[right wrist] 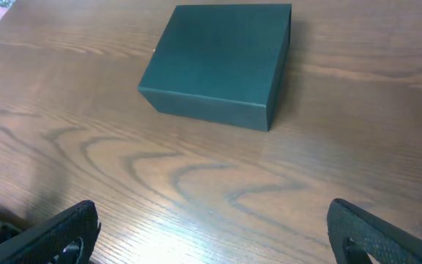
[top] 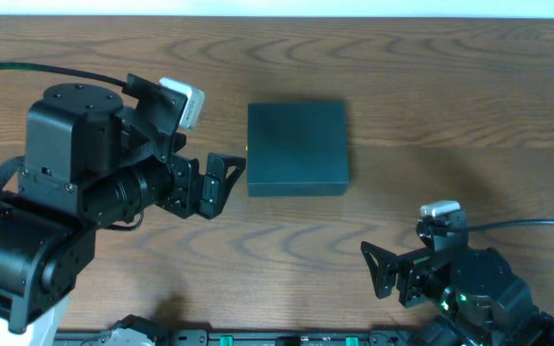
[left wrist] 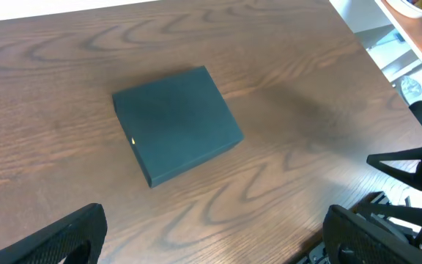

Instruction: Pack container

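Note:
The container [top: 296, 147] is a dark teal, roughly square, shallow box lying on the wooden table with its lid shut. It also shows in the left wrist view as the container [left wrist: 176, 123] and in the right wrist view as the container [right wrist: 218, 64]. My left gripper [top: 224, 185] hovers just left of the box with its jaws wide open and nothing between them, as the left gripper [left wrist: 212, 220] shows. My right gripper [top: 375, 271] sits near the front edge, below and right of the box. It is open and empty too, seen as the right gripper [right wrist: 212, 213].
The brown wooden table [top: 431, 86] carries only the box. The black right arm [left wrist: 416, 169] appears at the right edge of the left wrist view, with pale shelving [left wrist: 409, 29] beyond the table's corner. The arm bases stand along the front edge.

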Robot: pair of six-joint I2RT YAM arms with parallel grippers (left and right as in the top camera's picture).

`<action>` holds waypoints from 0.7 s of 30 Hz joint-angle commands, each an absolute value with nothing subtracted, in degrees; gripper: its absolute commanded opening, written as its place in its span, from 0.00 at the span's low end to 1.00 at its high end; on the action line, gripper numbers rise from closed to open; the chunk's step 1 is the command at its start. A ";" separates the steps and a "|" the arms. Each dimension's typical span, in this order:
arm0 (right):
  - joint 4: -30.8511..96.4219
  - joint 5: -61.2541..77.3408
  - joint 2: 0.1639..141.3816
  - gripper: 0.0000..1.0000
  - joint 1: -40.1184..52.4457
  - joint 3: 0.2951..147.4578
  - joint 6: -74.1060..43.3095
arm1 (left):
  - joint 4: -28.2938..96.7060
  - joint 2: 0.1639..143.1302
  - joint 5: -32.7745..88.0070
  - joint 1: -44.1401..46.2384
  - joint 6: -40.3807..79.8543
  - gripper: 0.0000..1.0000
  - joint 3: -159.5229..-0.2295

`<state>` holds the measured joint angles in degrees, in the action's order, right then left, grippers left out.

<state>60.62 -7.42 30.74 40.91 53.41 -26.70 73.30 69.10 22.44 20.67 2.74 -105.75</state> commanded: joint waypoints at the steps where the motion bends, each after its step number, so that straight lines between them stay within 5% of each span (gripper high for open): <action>1: 60.77 -7.42 30.70 0.99 41.23 53.67 -26.06 | 73.49 65.82 22.04 19.81 1.89 0.95 -105.51; 10: 60.77 -7.42 30.70 0.99 41.23 53.67 -26.06 | 79.70 47.79 13.10 6.31 0.82 0.95 -101.21; 21: 60.77 -7.44 30.70 0.99 41.23 53.67 -26.06 | 66.83 17.87 2.35 -1.93 0.82 0.95 -70.70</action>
